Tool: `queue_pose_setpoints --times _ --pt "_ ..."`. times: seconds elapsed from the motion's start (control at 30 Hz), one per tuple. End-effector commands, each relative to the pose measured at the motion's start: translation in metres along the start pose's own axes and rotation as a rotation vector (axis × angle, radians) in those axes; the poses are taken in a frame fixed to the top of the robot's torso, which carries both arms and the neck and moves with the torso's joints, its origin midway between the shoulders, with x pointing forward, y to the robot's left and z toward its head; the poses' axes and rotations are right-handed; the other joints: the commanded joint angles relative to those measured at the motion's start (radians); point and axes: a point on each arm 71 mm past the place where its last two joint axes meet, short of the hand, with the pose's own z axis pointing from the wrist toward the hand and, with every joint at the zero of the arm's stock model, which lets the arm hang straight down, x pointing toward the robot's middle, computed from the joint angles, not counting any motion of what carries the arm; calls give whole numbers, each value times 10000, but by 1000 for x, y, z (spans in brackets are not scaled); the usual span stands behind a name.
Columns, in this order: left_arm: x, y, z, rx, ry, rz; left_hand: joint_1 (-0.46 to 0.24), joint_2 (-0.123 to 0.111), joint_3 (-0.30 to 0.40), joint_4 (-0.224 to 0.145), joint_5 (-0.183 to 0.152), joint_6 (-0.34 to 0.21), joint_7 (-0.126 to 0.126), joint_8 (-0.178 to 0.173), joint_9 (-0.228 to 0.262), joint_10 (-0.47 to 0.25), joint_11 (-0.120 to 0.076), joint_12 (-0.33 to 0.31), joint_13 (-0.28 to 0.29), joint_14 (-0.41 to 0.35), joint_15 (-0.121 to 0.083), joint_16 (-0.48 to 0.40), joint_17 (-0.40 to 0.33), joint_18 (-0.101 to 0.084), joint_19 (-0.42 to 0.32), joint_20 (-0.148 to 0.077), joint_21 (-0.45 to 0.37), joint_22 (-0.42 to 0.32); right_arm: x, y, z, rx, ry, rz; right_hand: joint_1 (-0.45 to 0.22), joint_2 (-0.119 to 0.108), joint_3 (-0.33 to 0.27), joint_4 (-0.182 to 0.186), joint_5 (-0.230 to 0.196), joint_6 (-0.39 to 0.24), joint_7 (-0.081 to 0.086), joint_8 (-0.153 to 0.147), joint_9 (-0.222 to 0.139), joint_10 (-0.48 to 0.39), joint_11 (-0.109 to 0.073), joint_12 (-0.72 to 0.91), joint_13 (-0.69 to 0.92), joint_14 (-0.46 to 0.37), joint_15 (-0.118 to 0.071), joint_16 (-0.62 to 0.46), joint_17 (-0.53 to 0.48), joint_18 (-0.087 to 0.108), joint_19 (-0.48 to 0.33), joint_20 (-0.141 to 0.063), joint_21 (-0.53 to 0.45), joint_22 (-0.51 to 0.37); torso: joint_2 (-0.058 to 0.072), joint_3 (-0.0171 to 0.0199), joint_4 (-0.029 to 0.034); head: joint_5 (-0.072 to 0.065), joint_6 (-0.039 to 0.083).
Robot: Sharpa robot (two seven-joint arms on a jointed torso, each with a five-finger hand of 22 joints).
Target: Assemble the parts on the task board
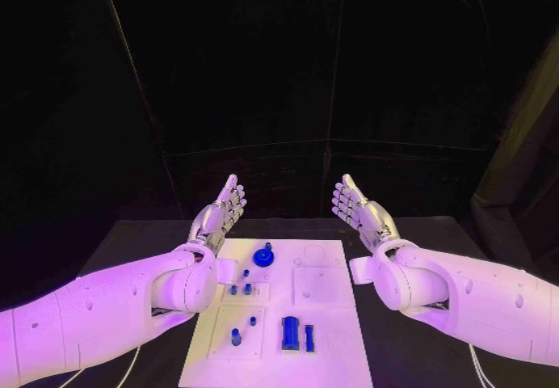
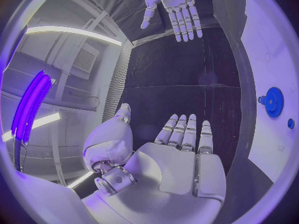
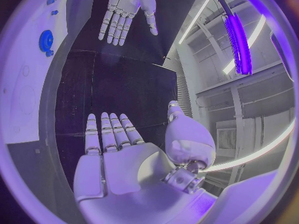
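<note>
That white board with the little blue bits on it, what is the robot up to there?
Nothing is being handled yet. The left hand and the right hand are both held up, fingers apart and empty, one on each side of the white board, palms facing each other. The blue pieces lie on the board untouched, among them a round toothed wheel near its far end and two upright blocks near its near end. It looks like the starting pose before assembly begins.

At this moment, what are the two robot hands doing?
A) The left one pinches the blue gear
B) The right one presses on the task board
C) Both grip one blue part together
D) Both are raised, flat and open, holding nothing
D: the left robot hand and the right robot hand are raised with straight fingers, and the blue gear lies untouched on the task board.
</note>
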Motion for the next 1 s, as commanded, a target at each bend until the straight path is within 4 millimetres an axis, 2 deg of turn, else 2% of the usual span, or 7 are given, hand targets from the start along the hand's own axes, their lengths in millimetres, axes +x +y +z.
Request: queue_pose_setpoints --times 0.03,0.27,0.3,0.8,0.87,0.9,1.0 --pt "-1 -6 -6 312 -1135 975 -1350 9 -97 -13 -76 -958 -129 -46 -25 -901 -99 -69 -19 -912 -227 -111 -20 -373 -469 -954 -39 -107 -6 3 -6 0 -1411 -37 -1466 -13 219 0 -132 -1006 -154 -76 -25 -1135 -230 -73 -18 -1170 -142 -44 -23 -992 -968 -998 -197 -25 -2 3 3 0 3" --pt "2 -9 -11 358 -1282 1029 -2047 9 -97 -13 -76 -1451 -129 -46 -25 -1366 -99 -69 -19 -1389 -227 -111 -20 -373 -749 -954 -39 -107 -6 3 -8 30 -1481 -25 -2214 -13 219 0 -132 -1519 -154 -76 -25 -1706 -230 -73 -18 -1762 -142 -44 -23 -992 -1435 -998 -197 -25 -2 3 3 0 3" --pt "2 -9 -11 358 -1282 1029 -2188 9 -97 -13 -76 -1552 -129 -46 -25 -1453 -99 -69 -19 -1484 -227 -111 -20 -373 -1450 -954 -39 -107 -6 3 -8 30 -1481 -25 -2354 -13 219 0 -132 -1621 -154 -76 -25 -1818 -230 -73 -18 -1875 -142 -44 -23 -992 -1536 -998 -197 -25 -2 3 3 0 3" --pt "2 -9 -11 358 -1282 1029 -3120 9 -97 -13 -76 -2195 -129 -46 -25 -2041 -99 -69 -19 -2088 -227 -111 -20 -373 -1450 -954 -39 -107 -6 3 -8 30 -1481 -25 -3348 -13 219 0 -132 -2279 -154 -76 -25 -2577 -230 -73 -18 -2668 -142 -44 -23 -992 -2186 -998 -197 -25 -2 3 3 0 3" --pt "2 -9 -11 358 -1282 1029 -3395 9 -97 -13 -76 -3007 -129 -46 -25 -2823 -99 -69 -19 -2870 -227 -111 -20 -373 -1450 -954 -39 -107 -6 3 -8 30 -1481 -25 -3406 -13 219 0 -132 -2338 -154 -76 -25 -2620 -230 -73 -18 -2703 -142 -44 -23 -992 -2236 -998 -197 -25 -2 3 3 0 3" --pt "2 -9 -11 358 -1282 1029 -4236 9 -97 -13 -76 -3007 -129 -46 -25 -2823 -99 -69 -19 -2870 -227 -111 -20 -373 -1450 -954 -39 -107 -6 3 -8 30 -1481 -25 -3677 -13 219 0 -132 -3130 -154 -76 -25 -3512 -230 -73 -18 -2917 -142 -44 -23 -992 -3009 -998 -197 -25 -2 3 3 0 3" --pt "2 -9 -11 358 -1282 1029 -4236 9 -97 -13 -76 -3007 -129 -46 -25 -2823 -99 -69 -19 -2870 -227 -111 -20 -373 -1450 -954 -39 -107 -6 3 -8 30 -1481 -25 -4557 -13 219 0 -132 -3130 -154 -76 -25 -3512 -230 -73 -18 -3624 -142 -44 -23 -992 -3009 -998 -197 -25 -2 3 3 0 3"
